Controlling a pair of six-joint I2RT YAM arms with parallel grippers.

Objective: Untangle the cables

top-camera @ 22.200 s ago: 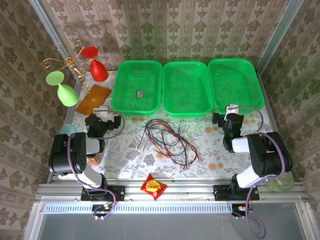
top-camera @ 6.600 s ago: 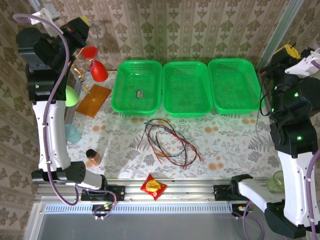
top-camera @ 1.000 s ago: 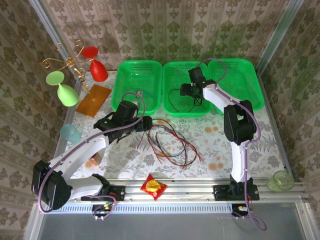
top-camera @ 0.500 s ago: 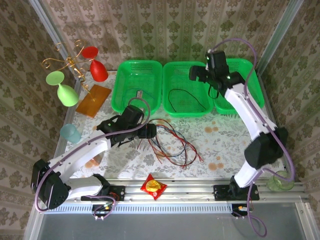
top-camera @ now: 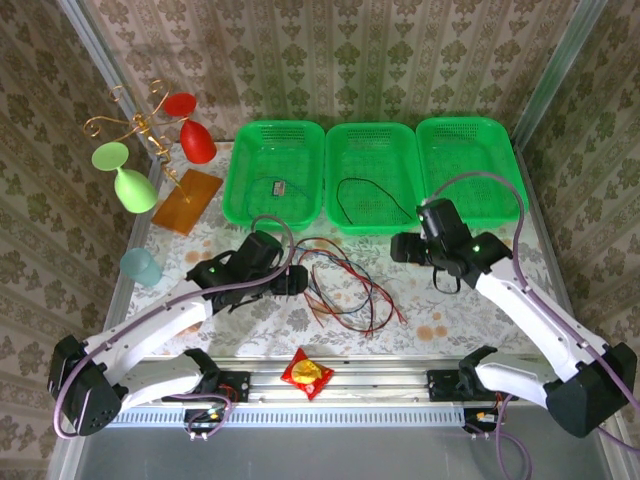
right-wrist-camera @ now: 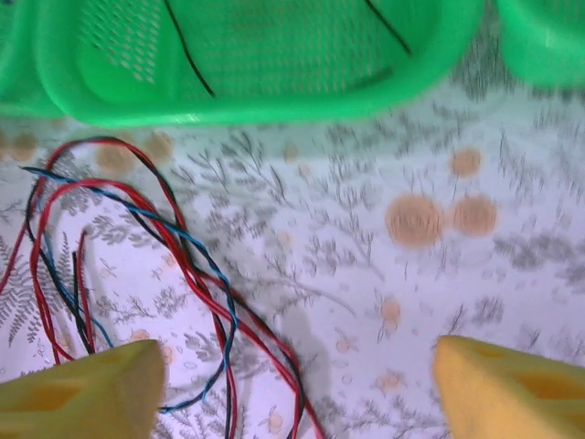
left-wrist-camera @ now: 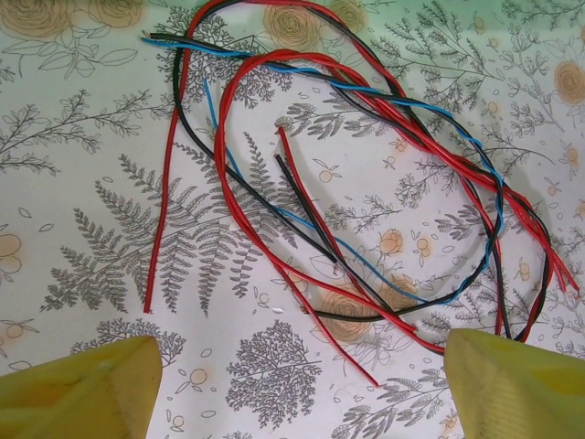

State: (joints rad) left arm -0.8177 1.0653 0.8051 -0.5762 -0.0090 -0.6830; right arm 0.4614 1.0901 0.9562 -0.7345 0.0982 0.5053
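Top external view, starting at the near rail: a red-and-yellow snack packet (top-camera: 307,373) sits at bottom centre. Just past it, mid-frame, the cables (top-camera: 340,285) sprawl in a tangle on the floral bench (top-camera: 440,320), red, black and blue strands looped over one another.

At the tangle's left edge is the left gripper (top-camera: 297,278). On the left wrist view its yellow fingers (left-wrist-camera: 82,389) stand wide apart at the bottom corners with nothing between them, and the strands lie on the cloth just ahead.

Up and to the right of the tangle, clear of it, is the right gripper (top-camera: 400,247). The right wrist view shows those jaws spread wide and empty too, with red and blue loops at lower left.

Further back are three green baskets in a row. The left basket (top-camera: 270,222) holds a small dark item (top-camera: 279,186), the middle basket (top-camera: 375,226) holds one black cable (right-wrist-camera: 192,55) lying loose, and then comes the right basket (top-camera: 466,122).

Over on the left stand a pale blue cup (top-camera: 141,267), an orange sheet (top-camera: 187,199), a green goblet (top-camera: 128,180) and a red goblet (top-camera: 192,133).
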